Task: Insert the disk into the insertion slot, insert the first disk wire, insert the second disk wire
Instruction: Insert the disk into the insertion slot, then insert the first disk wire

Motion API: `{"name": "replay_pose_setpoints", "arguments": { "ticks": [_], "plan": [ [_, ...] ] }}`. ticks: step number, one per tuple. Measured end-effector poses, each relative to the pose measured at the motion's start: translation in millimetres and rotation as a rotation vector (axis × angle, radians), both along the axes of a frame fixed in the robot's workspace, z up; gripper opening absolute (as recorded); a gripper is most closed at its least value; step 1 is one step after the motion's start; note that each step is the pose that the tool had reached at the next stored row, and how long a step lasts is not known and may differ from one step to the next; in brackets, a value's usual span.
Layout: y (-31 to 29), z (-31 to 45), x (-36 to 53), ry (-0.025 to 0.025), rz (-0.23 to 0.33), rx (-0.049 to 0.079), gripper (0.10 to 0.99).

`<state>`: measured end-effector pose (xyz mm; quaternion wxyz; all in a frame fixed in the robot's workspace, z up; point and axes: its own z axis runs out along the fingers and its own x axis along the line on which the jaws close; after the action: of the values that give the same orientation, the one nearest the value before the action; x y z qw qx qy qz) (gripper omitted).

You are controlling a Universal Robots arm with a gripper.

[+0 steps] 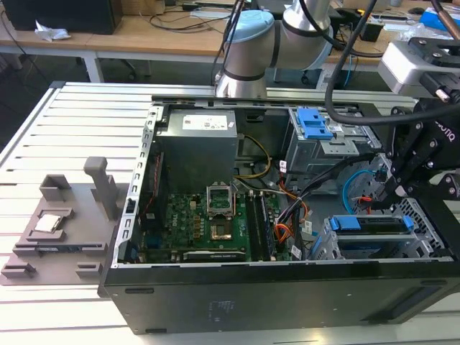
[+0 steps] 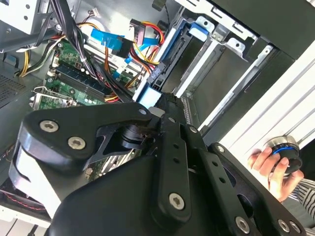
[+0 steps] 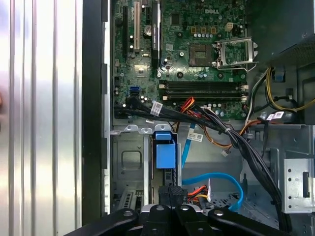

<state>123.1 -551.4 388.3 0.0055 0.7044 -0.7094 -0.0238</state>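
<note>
1. Silver hard drive in blue plastic carrier (image 1: 370, 224) sits in low perforated silver cage (image 1: 325, 248), exterior view's lower right; black hand (image 1: 393, 192) just above it, gripper is shut;
2. Risk: hand may snag the adjacent thin light-blue cable loop (image 1: 350, 188).

Smooth blue plastic frames the disk (image 1: 374, 228), perforated silver metal forms the insertion slot (image 1: 374, 251), the second disk wire (image 3: 216, 176) looks glossy, the counter (image 1: 72, 122) ribbed metal.
</note>
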Motion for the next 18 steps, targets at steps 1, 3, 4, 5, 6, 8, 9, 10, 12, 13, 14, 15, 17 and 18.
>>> {"name": "replay_pose_setpoints", "arguments": {
  "ticks": [1, 3, 4, 5, 6, 8, 9, 10, 12, 13, 14, 15, 17, 18],
  "plan": [
    [0.1, -0.4, 1.0, 0.0001, 0.0, 0.0, 0.106],
    [0.1, -0.6, 1.3, 0.0001, 0.0, 0.0, 0.106],
    [0.1, -0.6, 1.4, 0.0001, 0.0, 0.0, 0.106],
    [0.1, -0.6, 1.5, 0.0001, 0.0, 0.0, 0.106],
    [0.1, -0.6, 1.6, 0.0001, 0.0, 0.0, 0.106],
    [0.1, -0.6, 1.7, 0.0001, 0.0, 0.0, 0.106],
    [0.1, -0.6, 1.7, 0.0001, 0.0, 0.0, 0.106],
    [0.1, -0.6, 1.8, 0.0001, 0.0, 0.0, 0.106],
    [0.1, -0.6, 1.9, 0.0001, 0.0, 0.0, 0.106],
    [0.1, -0.6, 2.0, 0.0001, 0.0, 0.0, 0.106],
    [0.1, -0.6, 2.0, 0.0001, 0.0, 0.0, 0.114],
    [0.1, -0.6, 2.1, 0.0001, 0.0, 0.0, 0.114],
    [0.1, -0.6, 2.2, 0.0001, 0.0, 0.0, 0.361],
    [0.1, -0.6, 2.3, 0.0001, 0.0, 0.0, 0.361]
  ]
}}
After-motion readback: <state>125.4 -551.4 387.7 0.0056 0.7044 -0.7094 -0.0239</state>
